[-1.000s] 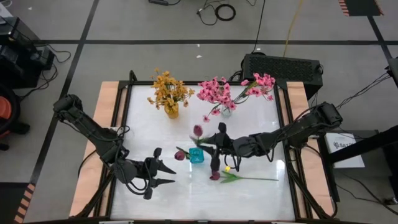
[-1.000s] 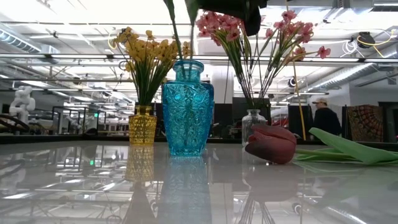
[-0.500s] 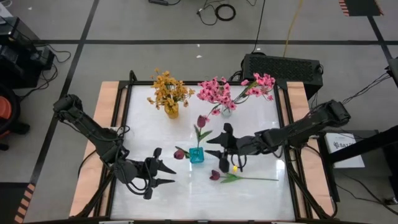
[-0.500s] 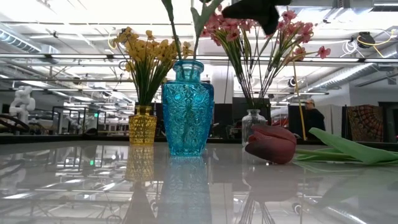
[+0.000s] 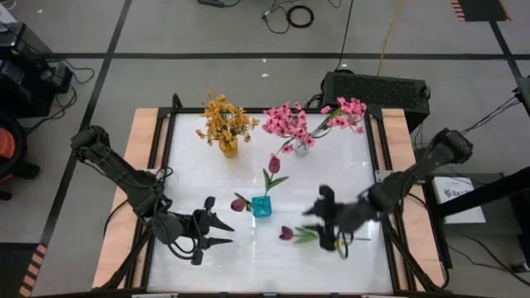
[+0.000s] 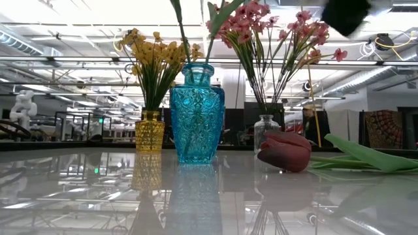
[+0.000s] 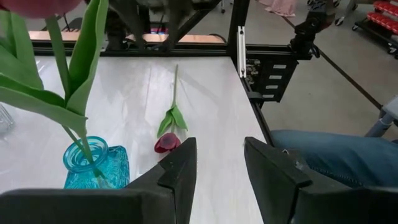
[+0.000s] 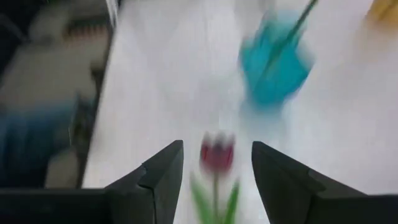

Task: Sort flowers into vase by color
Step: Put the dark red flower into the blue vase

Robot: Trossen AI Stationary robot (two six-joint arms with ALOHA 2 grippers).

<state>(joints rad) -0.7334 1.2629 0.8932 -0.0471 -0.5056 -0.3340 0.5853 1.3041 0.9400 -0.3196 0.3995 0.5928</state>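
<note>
Blue glass vase: stands upright near the middle of the white table, with two maroon tulips in its neck; one bud rises toward the far vases, the other droops over the rim toward the left arm's side.
Loose tulip: lies flat on the table on the right arm's side of the blue vase, apart from it, its maroon bud toward the vase and its green stem running off under the right gripper.
Yellow flowers: bunched in a yellow vase at the far edge of the table.
Pink flowers: spread from a clear vase just beside the yellow one, at the same far edge.
Right gripper: hangs over the loose tulip's stem and leaves, blurred in the overhead view; its wrist camera shows two dark fingers parted with a clear gap, nothing between them, and the maroon bud on the table in line with that gap.
Left gripper: high over the table's near part, well apart from the blue vase, pointing toward it; fingers parted a little and empty.
Low view: blue vase in front, the loose bud resting on the table beside it, yellow vase and clear vase behind.
</note>
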